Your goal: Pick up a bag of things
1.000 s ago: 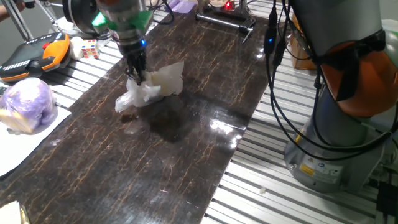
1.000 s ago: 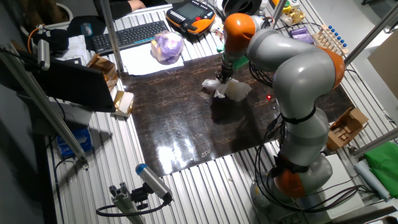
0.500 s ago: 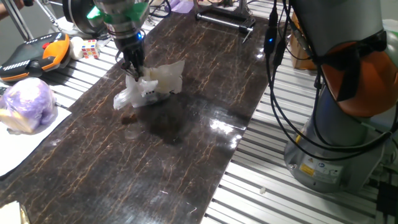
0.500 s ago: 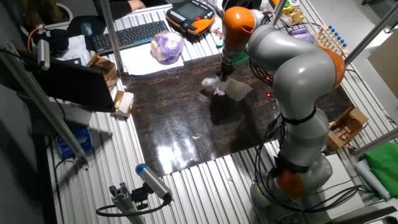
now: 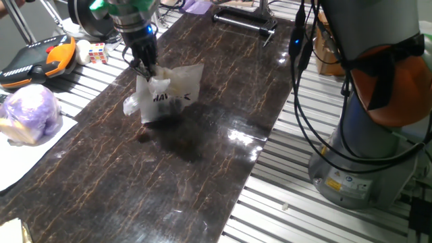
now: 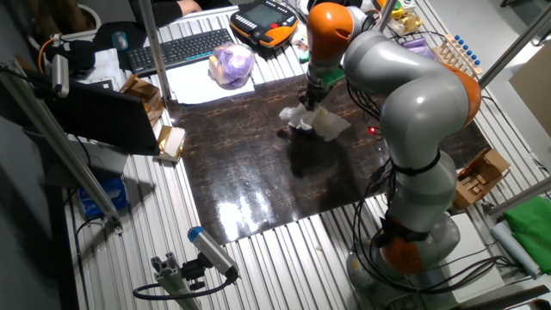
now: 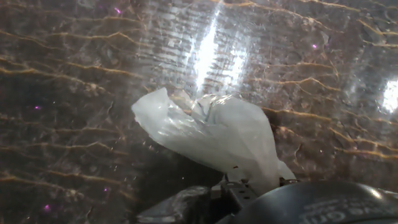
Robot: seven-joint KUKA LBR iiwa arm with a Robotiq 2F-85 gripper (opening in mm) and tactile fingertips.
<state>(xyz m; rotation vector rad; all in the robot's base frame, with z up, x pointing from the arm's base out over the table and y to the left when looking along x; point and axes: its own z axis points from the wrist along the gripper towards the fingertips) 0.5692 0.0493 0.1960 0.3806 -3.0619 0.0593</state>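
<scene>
The bag of things is a small crinkled white plastic bag with dark lettering on its side. It hangs from my gripper, which is shut on its top, and it is lifted off the dark marble-patterned tabletop. In the other fixed view the bag hangs under my gripper above the table. In the hand view the bag spreads out below the hand, and my fingertips show at the bottom, pinching it.
A purple-tinted plastic bundle lies on white paper at the left. An orange-and-black teach pendant and a colour cube lie beyond the table's left edge. The robot base and cables stand at the right.
My gripper has risen and moved slightly back with the bag in it. The bag has come off the tabletop and now hangs, showing its lettering.
</scene>
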